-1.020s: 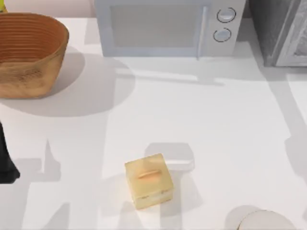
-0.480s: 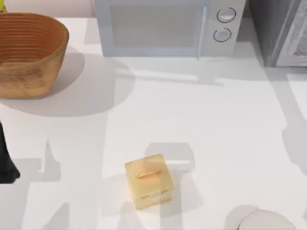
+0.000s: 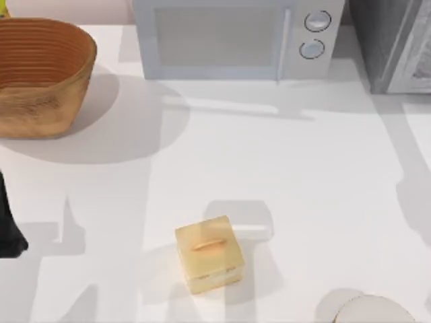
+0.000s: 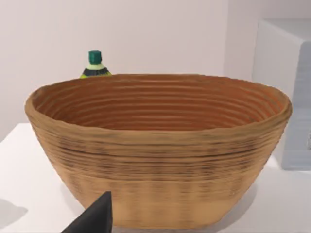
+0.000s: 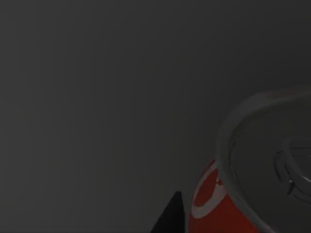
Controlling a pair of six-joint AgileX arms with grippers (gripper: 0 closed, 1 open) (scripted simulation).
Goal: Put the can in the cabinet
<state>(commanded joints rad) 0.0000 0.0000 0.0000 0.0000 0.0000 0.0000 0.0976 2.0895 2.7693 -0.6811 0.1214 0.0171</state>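
Right wrist view is dark: can (image 5: 218, 204) sits close beside right gripper's finger (image 5: 170, 218), dark grey surface behind. Grip state cannot be told. Left arm (image 3: 8, 225) parked at counter's (image 3: 269, 175) left edge.

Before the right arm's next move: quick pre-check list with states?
1. can by the right wrist camera, red side and metal rim close up: ok.
2. Grip on the can: cannot tell; one dark fingertip shows beside it.
3. Can inside the cabinet: cannot tell; the right wrist view is dark.
4. Cabinet door position: cannot tell.
5. Left arm parked at the table's left edge, facing the basket: ok.
6. tan box mid-table, out of the way: ok.
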